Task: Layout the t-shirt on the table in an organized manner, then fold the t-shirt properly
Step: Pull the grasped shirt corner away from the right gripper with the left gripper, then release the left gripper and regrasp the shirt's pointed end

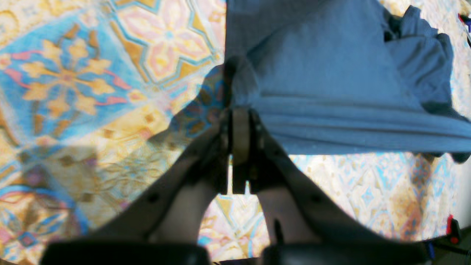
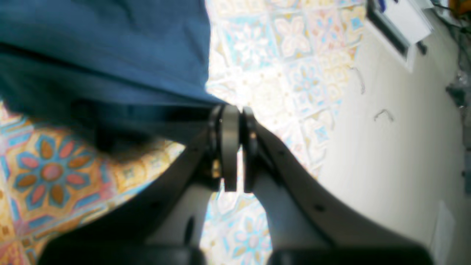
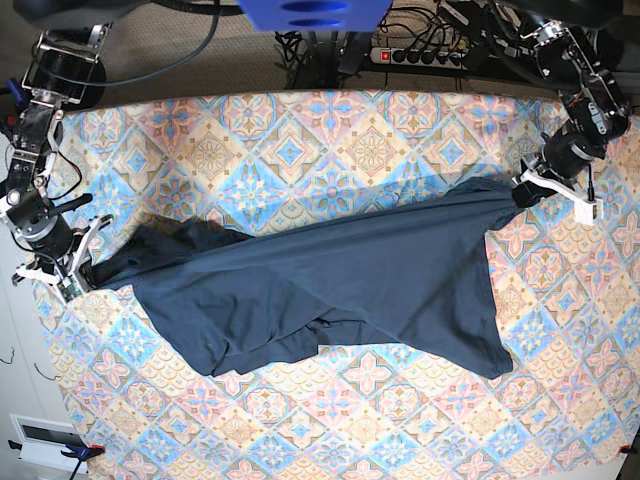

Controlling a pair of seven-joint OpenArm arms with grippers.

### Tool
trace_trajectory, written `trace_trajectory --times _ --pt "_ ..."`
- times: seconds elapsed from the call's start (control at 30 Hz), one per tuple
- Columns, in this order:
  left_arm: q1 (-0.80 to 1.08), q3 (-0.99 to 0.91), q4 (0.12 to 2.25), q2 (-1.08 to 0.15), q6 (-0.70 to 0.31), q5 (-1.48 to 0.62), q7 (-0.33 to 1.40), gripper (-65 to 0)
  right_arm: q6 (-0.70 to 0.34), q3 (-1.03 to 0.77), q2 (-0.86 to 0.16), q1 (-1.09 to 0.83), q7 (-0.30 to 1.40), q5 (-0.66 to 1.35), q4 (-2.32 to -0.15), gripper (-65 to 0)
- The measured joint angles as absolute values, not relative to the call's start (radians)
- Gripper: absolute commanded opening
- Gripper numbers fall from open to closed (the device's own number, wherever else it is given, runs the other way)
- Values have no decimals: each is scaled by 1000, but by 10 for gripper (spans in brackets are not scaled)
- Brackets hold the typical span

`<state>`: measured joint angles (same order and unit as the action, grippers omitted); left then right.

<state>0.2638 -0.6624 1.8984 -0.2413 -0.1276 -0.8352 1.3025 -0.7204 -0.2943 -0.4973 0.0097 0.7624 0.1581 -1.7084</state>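
The dark navy t-shirt (image 3: 350, 280) lies stretched slantwise across the patterned table (image 3: 300, 140), wrinkled and partly folded over itself near its lower left. My left gripper (image 3: 521, 192) is at the right side of the base view, shut on one end of the shirt. In the left wrist view the left gripper (image 1: 240, 115) pinches the cloth of the t-shirt (image 1: 331, 73) above the table (image 1: 73, 73). My right gripper (image 3: 84, 276) is at the left table edge, shut on the opposite end. The right wrist view shows the right gripper (image 2: 234, 111) clamping a corner of the t-shirt (image 2: 103, 48).
Behind the table's far edge lie a power strip (image 3: 420, 55) and cables. A blue object (image 3: 300, 12) hangs at top centre. Pale floor (image 2: 386, 147) borders the table's left edge, with a white box (image 3: 45, 435) on it.
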Motion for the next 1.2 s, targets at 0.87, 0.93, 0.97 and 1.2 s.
trace_trajectory --times 0.87,0.93,0.97,1.2 --pt "432 -707 1902 -397 -119 -802 1298 -569 -705 -297 -499 -23 772 139 -1727 -647" --pt "432 -706 1902 -396 -121 -818 1294 -569 -706 -296 -498 -23 767 144 -1727 -647" --pt "431 -701 1903 -393 -121 -823 1294 -569 -706 -296 -498 -22 763 143 -1728 -647" --pt "426 -506 1983 -295 -124 -993 1287 -563 -705 -295 -499 -22 767 140 -1729 -647"
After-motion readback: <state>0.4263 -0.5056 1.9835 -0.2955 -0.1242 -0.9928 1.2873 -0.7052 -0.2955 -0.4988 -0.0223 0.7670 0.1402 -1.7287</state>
